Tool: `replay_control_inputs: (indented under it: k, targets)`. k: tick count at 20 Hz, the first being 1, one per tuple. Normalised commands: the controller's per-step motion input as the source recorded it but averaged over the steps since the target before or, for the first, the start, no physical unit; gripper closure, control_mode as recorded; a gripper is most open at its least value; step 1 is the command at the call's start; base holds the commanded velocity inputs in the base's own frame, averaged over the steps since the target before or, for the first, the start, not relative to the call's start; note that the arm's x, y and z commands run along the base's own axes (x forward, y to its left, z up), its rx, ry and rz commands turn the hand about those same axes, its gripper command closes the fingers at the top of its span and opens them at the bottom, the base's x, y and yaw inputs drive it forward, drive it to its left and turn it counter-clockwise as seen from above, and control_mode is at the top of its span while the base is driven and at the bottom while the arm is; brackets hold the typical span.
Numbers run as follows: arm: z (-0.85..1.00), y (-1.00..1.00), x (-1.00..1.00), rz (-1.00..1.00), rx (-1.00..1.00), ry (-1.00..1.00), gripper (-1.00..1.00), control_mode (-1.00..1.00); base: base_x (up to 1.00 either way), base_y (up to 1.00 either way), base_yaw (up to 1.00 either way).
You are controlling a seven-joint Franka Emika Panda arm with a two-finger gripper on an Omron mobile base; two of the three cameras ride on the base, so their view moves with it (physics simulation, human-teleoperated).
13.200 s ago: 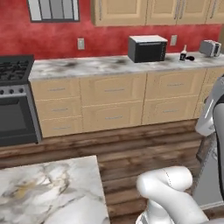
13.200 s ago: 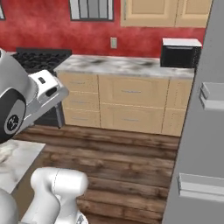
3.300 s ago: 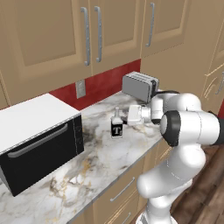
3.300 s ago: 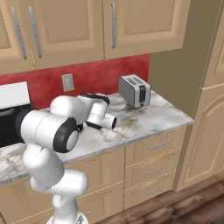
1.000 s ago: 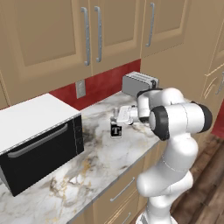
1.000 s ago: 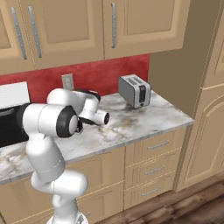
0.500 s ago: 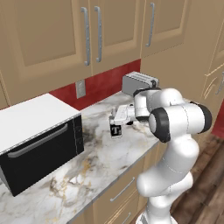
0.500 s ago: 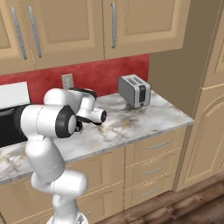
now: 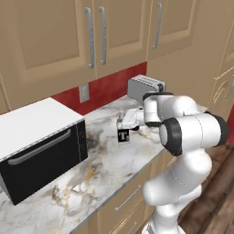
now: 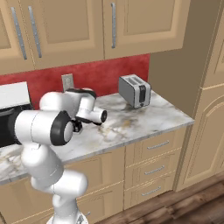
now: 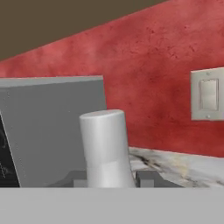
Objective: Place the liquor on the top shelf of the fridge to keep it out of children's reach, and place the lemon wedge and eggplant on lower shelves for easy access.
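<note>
The two-finger claw [image 9: 122, 125] sits around the neck of the small square-shouldered liquor bottle [image 9: 123, 135], dark inside with a black label. In the hand view its pale cap [image 11: 105, 146] rises between the dark fingertips [image 11: 147, 178]; whether they already pinch the neck I cannot tell. The bottle stands on the marbled white counter [image 9: 109, 173], a silver two-slot toaster [image 9: 145, 88] at two o'clock and a white-topped black-fronted microwave [image 9: 39, 146] at nine. A white letter "T" is readable on the label. Judging by this, pickup is only beginning; all three placings remain.
</note>
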Motion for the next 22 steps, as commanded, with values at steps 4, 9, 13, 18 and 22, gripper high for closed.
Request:
replay_control_inputs:
  k: [4,9,13,18,22]
  targets:
    - [0.86,-0.17,-0.57,-0.36,-0.1,0.18,1.0,-1.0,0.0,0.0,0.0]
    - [0.9,-0.41,-0.52,-0.49,-0.17,0.26,1.0,-1.0,0.0,0.0,0.0]
    - [0.68,-0.48,-0.61,-0.49,-0.29,0.16,1.0,-1.0,0.0,0.0,0.0]
    - [0.74,-0.39,-0.56,-0.5,-0.27,0.1,1.0,-1.0,0.0,0.0,0.0]
    - [0.97,-0.36,-0.38,-0.51,-0.2,0.07,1.0,-1.0,0.0,0.0,0.0]
